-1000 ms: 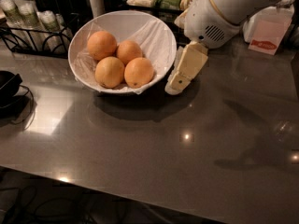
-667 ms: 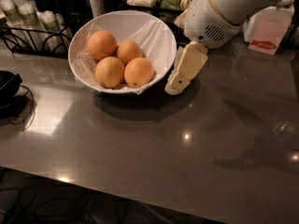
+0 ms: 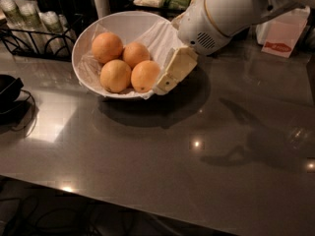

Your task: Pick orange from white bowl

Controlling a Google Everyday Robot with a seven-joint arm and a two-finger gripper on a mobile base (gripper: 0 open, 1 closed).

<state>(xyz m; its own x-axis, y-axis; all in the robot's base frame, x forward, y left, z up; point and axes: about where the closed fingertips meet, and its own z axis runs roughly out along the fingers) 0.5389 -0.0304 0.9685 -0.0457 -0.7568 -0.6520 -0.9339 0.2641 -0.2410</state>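
Note:
The white bowl [image 3: 86, 45] stands tilted on the dark grey counter at the back left, lined with crinkled white wrap. Several oranges lie in it. The nearest orange [image 3: 145, 75] is at the front right, next to a paler one [image 3: 115, 75]; two more lie behind [image 3: 107, 47] [image 3: 136, 54]. My gripper [image 3: 166, 81], cream-coloured under a white arm [image 3: 221, 14], comes in from the upper right. It points down-left at the bowl's right rim, just beside the front right orange. It holds nothing that I can see.
A black wire rack with jars [image 3: 29, 28] stands at the back left. A black object with a cable [image 3: 9, 90] lies at the left edge. A white carton with a red print [image 3: 281, 37] stands at the back right. The counter's front edge [image 3: 147, 208] runs along the bottom.
My gripper has moved left, from beside the bowl on the counter to its right rim, close to the front right orange. The oranges have not moved.

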